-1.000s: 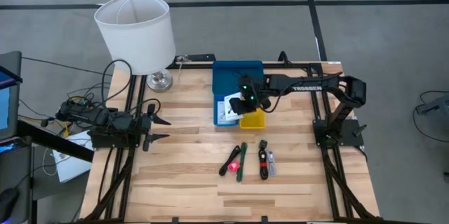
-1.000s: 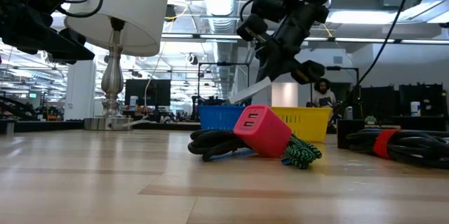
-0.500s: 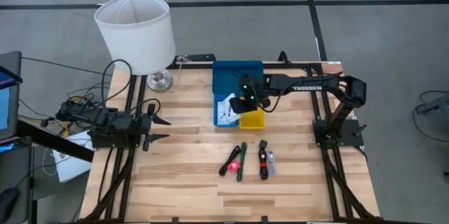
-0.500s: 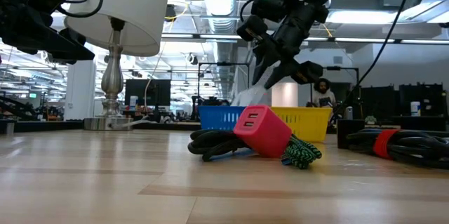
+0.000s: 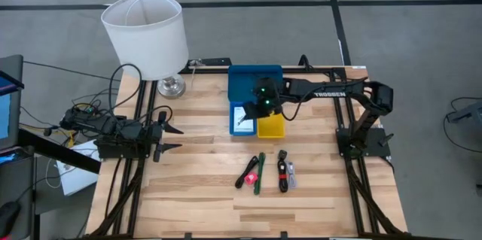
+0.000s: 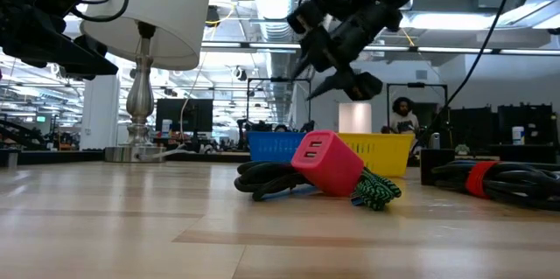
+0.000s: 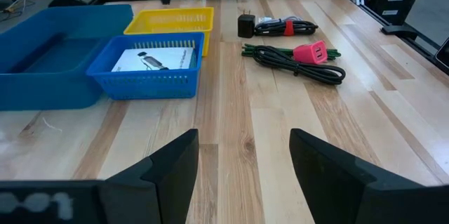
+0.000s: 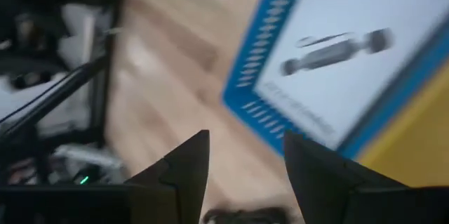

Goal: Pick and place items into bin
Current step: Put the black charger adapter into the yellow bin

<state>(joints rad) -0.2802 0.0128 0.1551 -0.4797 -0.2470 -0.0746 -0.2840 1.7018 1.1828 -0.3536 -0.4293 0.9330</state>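
The white card with black print (image 7: 153,60) lies flat in the small blue square tray (image 7: 144,83) of the bin, also seen as the card (image 5: 242,116) from above and close up (image 8: 337,48). My right gripper (image 6: 337,82) hovers open above that tray and the yellow tray (image 5: 271,127), with nothing between its fingers (image 8: 189,164). My left gripper (image 5: 175,138) waits open at the table's left side, its fingers apart over bare wood (image 7: 244,140). A black cord with a pink-red charger (image 6: 326,161) and a green stick (image 5: 258,174) lie on the table near its front.
The wide blue tray (image 5: 252,78) sits behind the two small ones. A black cable bundle with a red strap (image 5: 284,171) lies right of the charger. A white lampshade on a metal base (image 5: 147,33) stands at the far left corner. Bare wood lies between the arms.
My right gripper has opened and let go of the white card, which it held tilted above the small blue tray. The card has dropped and now lies flat in that tray. The gripper has tipped upward a little above the trays.
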